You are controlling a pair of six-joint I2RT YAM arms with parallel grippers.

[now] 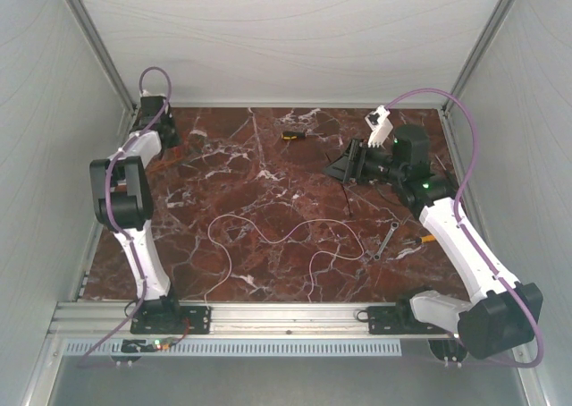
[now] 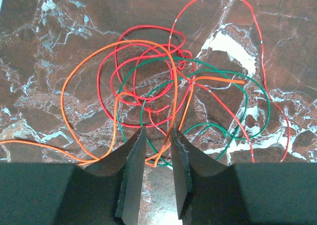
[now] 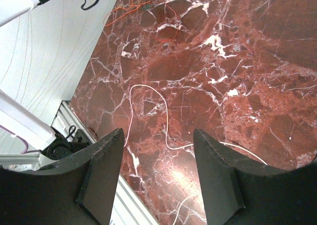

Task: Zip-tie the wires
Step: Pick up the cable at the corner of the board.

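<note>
A: Wires [image 2: 223,79] just ahead of the left gripper [image 2: 158,131] — how many?
B: One tangle, three colours: orange, red, green. The strands are too knotted to count.
A: Below the right gripper [image 3: 158,132]?
B: One white wire [image 3: 130,101]. Around that gripper — one wrench [image 1: 386,241], one black-and-yellow tool [image 1: 293,136].

The table [image 1: 223,169] carries all items. The tangled wires [image 2: 175,88] lie in the far left corner, under the left gripper [image 2: 158,131], and some strands reach into the gap between its fingers. A loose wire [image 1: 286,240] lies across the centre, between the two arms. A small tool [image 1: 292,136] lies near the middle of the far edge. The right gripper [image 1: 344,169] stands over the far right area, with the zip tie [image 1: 347,198] just on its near side. A wrench [image 1: 386,241] lies nearer still, right of the loose wire.
</note>
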